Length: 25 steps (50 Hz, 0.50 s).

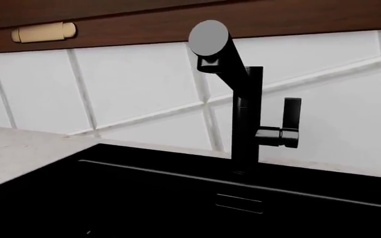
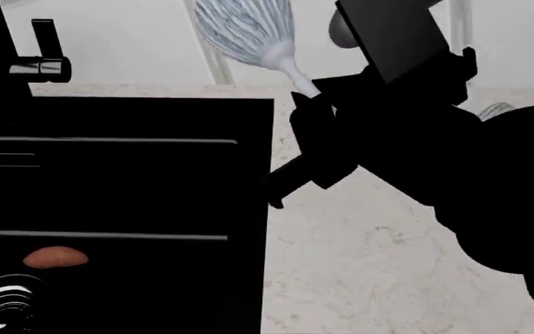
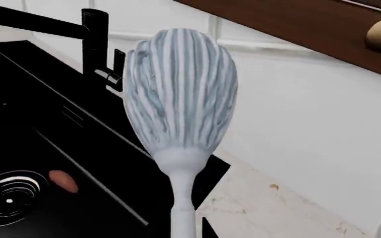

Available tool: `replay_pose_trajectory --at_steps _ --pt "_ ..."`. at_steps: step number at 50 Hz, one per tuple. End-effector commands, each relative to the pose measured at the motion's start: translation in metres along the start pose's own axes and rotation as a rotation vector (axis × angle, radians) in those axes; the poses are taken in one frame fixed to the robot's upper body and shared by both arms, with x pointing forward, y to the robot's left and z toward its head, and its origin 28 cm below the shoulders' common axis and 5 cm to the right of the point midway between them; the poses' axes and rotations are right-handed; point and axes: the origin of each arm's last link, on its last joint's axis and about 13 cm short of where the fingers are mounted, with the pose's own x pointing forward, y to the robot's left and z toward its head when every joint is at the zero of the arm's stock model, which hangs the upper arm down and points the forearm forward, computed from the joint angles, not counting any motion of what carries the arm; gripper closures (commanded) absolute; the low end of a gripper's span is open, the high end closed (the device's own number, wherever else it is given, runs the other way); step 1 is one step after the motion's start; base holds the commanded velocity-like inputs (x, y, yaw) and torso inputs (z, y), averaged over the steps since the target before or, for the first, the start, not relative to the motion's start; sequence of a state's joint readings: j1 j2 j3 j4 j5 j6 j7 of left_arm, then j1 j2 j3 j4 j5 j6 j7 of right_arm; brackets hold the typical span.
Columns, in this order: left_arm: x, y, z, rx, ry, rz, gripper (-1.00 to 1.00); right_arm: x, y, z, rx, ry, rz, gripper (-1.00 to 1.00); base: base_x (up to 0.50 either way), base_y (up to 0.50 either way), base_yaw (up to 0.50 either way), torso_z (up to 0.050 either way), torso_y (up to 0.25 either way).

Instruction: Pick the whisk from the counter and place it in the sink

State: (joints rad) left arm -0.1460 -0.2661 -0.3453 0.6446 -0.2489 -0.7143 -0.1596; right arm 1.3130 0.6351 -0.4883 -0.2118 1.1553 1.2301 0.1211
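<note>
head view: sink (image 2: 119, 118) holds orange object (image 2: 55, 258).

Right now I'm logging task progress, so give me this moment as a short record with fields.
whisk: off the counter, held by its handle, head tilted up toward the wall
right gripper: shut on whisk, beside the sink's right edge
left gripper: not in view
sink: holds a small orange-brown object near the drain
faucet: behind the basin
placement: not yet done
</note>
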Motion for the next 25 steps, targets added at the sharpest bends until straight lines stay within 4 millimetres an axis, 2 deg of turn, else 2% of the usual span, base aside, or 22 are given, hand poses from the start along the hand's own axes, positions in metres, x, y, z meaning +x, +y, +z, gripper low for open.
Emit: replay_pose_trajectory --at_steps 1,10,20,25 --pt "0.0 0.0 0.001 0.004 -0.005 0.003 -1.0 0.02 0.013 0.023 -0.056 -0.023 0.109 1.0 0.0 0.0 0.0 0.0 0.0" --pt "0.0 0.0 0.001 0.002 -0.005 0.004 -1.0 0.033 0.024 0.021 -0.064 -0.003 0.2 1.0 0.0 0.0 0.0 0.0 0.0" --pt "0.001 0.002 0.001 0.001 -0.007 0.011 -1.0 0.045 0.026 0.02 -0.103 0.025 0.246 1.0 0.0 0.0 0.0 0.0 0.0" --pt "0.002 0.001 0.001 -0.002 -0.008 0.008 -1.0 0.054 0.03 0.026 -0.124 0.036 0.27 1.0 0.0 0.0 0.0 0.0 0.0"
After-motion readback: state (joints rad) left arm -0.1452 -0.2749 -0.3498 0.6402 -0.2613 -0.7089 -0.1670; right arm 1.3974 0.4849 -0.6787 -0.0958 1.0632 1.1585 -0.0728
